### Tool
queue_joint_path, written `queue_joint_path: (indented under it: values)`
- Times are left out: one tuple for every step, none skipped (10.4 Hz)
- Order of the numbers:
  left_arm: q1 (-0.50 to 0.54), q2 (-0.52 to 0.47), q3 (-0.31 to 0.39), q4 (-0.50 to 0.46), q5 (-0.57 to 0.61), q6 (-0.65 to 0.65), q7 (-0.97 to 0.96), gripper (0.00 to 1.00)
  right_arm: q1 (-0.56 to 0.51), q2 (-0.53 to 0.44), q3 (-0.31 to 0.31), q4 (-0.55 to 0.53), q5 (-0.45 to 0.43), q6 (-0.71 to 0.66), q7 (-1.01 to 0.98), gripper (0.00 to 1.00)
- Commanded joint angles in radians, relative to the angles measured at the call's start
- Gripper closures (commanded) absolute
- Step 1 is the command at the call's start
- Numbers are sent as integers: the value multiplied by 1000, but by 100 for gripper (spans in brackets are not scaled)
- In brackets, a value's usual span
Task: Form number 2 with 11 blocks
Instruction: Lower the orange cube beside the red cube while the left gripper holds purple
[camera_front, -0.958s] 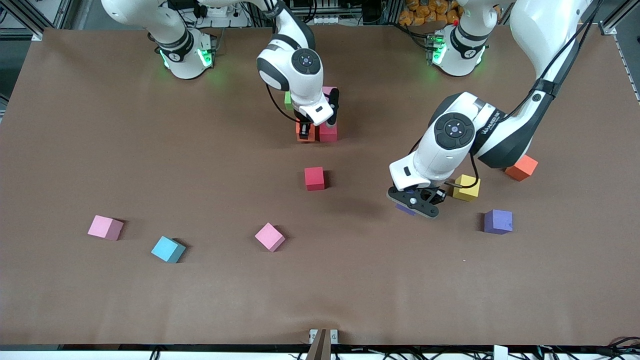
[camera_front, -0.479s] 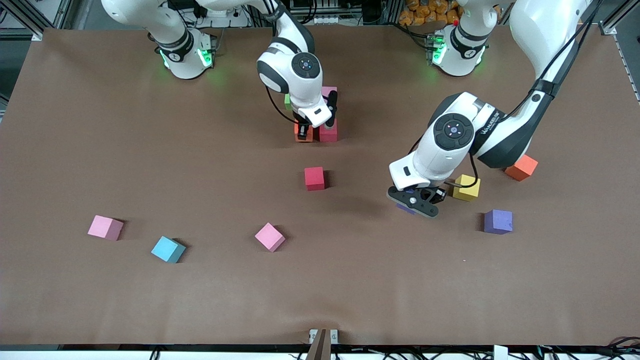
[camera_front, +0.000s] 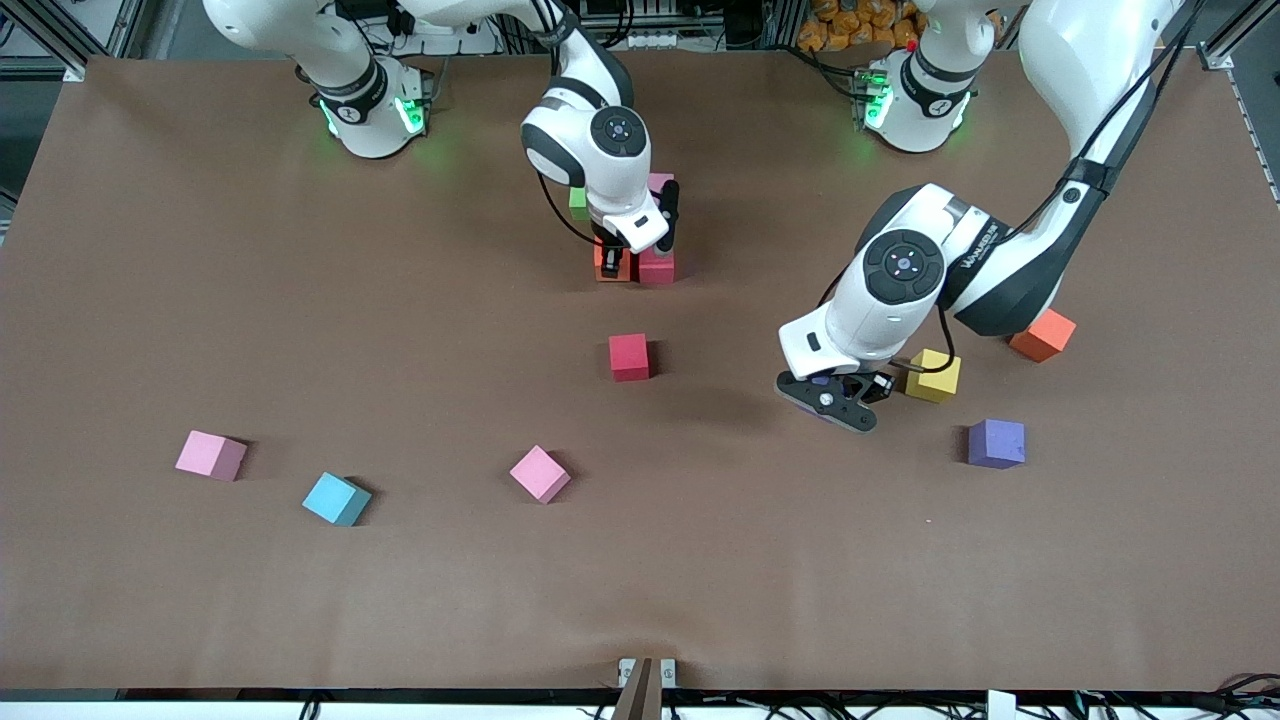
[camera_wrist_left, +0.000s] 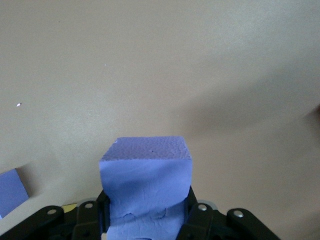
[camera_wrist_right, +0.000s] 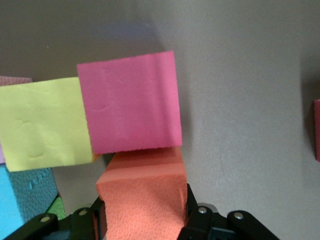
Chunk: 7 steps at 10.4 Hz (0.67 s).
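The number 2 (camera_front: 630, 235) is only begun, between the two bases at the part of the bench (camera_front: 200, 300) farthest from the front camera. A green block (camera_front: 577, 200), a pink one (camera_front: 659, 182) and a red block (camera_front: 657, 267) show around the right arm; the right wrist view also shows yellow (camera_wrist_right: 42, 122) and light blue (camera_wrist_right: 12, 200) cubes in the group.

The right claw (camera_front: 612, 262) grips an orange block (camera_front: 604, 268) and holds it low, just beside the red one. I judge this is the placing step: the cube must go down flush to its neighbours, then the fingers must open.

The left claw (camera_front: 832, 398) is closed on a purple block (camera_wrist_left: 146, 175), over the bench beside a yellow block (camera_front: 934, 375). Its next move is probably to carry this cube to the digit once the right arm leaves room.

Loose cubes are still spread: red (camera_front: 629, 357), purple (camera_front: 996, 443), orange (camera_front: 1043, 335), two pink (camera_front: 540, 473) (camera_front: 210, 455) and light blue (camera_front: 336, 498).
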Motion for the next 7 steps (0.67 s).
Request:
queue_joint_path:
  values:
    - [4,-20,-7,-8,-21,-19,-2,99,19,10,-6,2,14,13,16,64]
    - [4,-20,-7,-8,-21,-19,-3,99,19,12,-6,8,12,13,16,64]
    - [4,-20,-7,-8,-21,-19,-4,99,19,12,-6,9,12,13,16,64]
    - [4,-20,-7,-8,-21,-19,-5,99,19,15,-6,14,12,13,16,64]
    - [3,-20,-7,-10,-21,-19,-5,99,19,16,-6,20,12,13,16,64]
    - [4,-20,-7,-10,-21,-19,-7,99,19,18,-6,22,12,14,16,64]
    - [3,-20,-7,-10,-21,-19,-7,99,19,24,-6,29,12,14,16,64]
